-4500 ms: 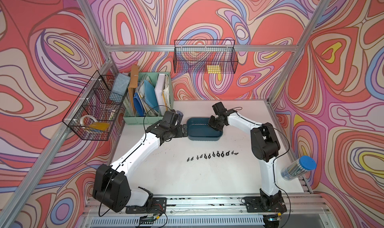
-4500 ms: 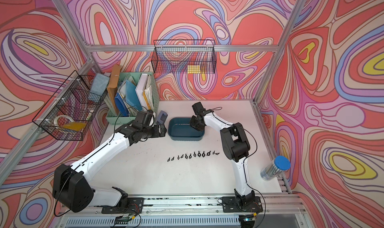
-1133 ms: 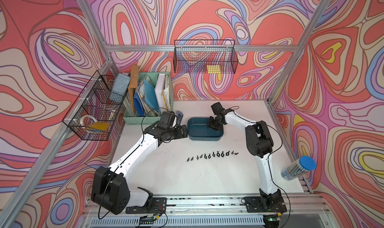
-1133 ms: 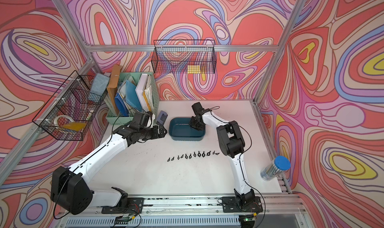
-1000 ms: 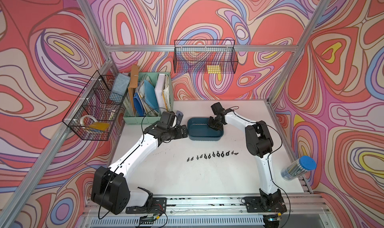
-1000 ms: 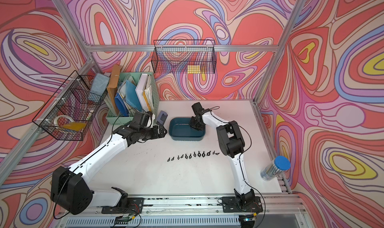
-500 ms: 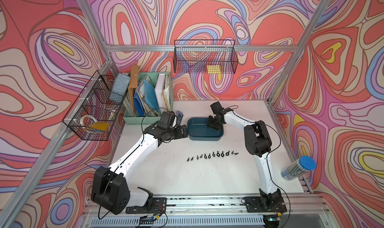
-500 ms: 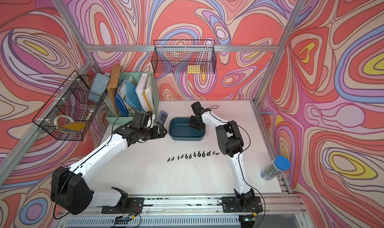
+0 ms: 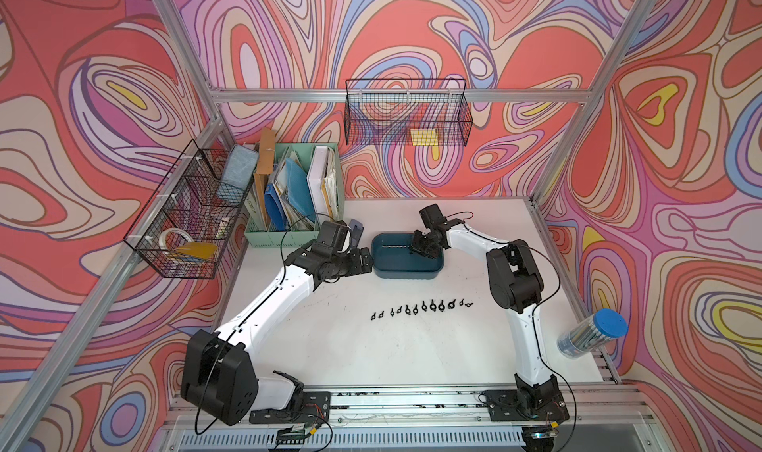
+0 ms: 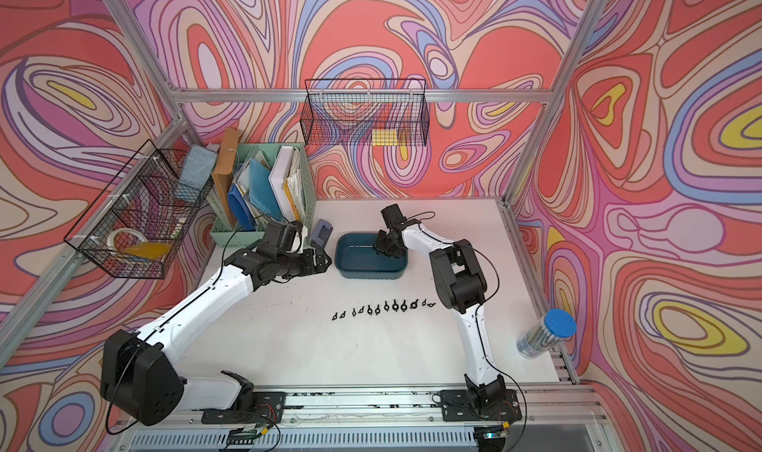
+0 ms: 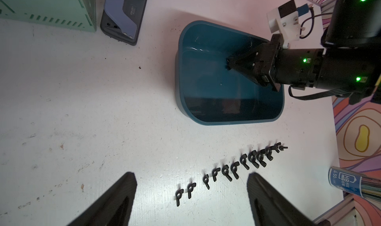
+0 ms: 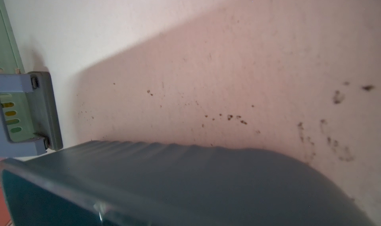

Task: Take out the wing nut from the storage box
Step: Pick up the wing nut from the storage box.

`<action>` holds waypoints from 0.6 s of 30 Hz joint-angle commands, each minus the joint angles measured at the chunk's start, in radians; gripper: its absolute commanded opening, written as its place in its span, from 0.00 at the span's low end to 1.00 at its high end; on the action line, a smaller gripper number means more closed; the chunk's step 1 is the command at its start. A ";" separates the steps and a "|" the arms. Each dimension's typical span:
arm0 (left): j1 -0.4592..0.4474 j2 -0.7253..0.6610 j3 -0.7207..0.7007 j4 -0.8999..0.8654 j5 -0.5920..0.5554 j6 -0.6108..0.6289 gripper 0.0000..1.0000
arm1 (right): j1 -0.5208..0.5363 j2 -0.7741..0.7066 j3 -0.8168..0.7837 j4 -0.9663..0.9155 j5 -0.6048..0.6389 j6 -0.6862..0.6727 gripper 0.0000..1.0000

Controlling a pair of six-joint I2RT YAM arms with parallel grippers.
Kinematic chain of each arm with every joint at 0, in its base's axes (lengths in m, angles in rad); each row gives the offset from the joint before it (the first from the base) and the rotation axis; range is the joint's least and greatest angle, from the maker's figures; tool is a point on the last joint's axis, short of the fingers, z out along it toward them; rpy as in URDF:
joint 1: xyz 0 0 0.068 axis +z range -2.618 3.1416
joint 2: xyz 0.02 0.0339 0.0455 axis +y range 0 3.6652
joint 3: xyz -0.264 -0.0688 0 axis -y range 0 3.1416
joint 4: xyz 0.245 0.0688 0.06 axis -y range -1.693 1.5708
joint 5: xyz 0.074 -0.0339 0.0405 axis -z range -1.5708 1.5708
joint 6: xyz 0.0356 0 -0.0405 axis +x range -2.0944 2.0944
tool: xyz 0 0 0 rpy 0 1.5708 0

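Two right fingers (image 11: pixel 244 64) closed inside storage box (image 11: pixel 202 84) (wing nut indiscernible).

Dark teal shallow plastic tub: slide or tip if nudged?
Shallow dark teal plastic tub probably slides rather than tips: low walls, broad base on smooth white tabletop. Likely light: little visible inside. Glossy walls may be slippery.

Two wire baskets (image 9: pixel 181 219) (image 9: pixel 406 114), one box (image 9: pixel 406 272), one organiser (image 9: pixel 288 236), one punch (image 11: pixel 123 14) and one pencil tube (image 9: pixel 591 334) are counted; eleven or twelve wing nuts (image 11: pixel 253 158) are seen on the bench (image 9: pixel 371 347).
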 commanded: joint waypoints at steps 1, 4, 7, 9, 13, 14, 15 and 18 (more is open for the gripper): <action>0.007 0.006 0.006 0.043 0.032 -0.032 0.85 | 0.005 -0.099 -0.074 0.083 -0.019 0.008 0.00; 0.008 0.020 0.013 0.071 0.059 -0.054 0.81 | 0.005 -0.169 -0.141 0.162 -0.035 0.020 0.00; 0.007 0.040 0.029 0.098 0.089 -0.075 0.77 | 0.008 -0.238 -0.207 0.238 -0.051 0.027 0.00; 0.007 0.055 0.039 0.121 0.108 -0.090 0.74 | 0.014 -0.282 -0.248 0.282 -0.050 0.029 0.00; 0.008 0.086 0.052 0.173 0.157 -0.105 0.64 | 0.025 -0.352 -0.306 0.334 -0.050 0.057 0.00; 0.007 0.093 0.054 0.185 0.165 -0.107 0.62 | 0.030 -0.365 -0.313 0.341 -0.055 0.066 0.00; 0.008 0.099 0.054 0.199 0.171 -0.107 0.60 | 0.033 -0.375 -0.318 0.342 -0.060 0.076 0.00; 0.005 0.117 0.053 0.235 0.180 -0.107 0.55 | 0.043 -0.394 -0.326 0.353 -0.093 0.111 0.00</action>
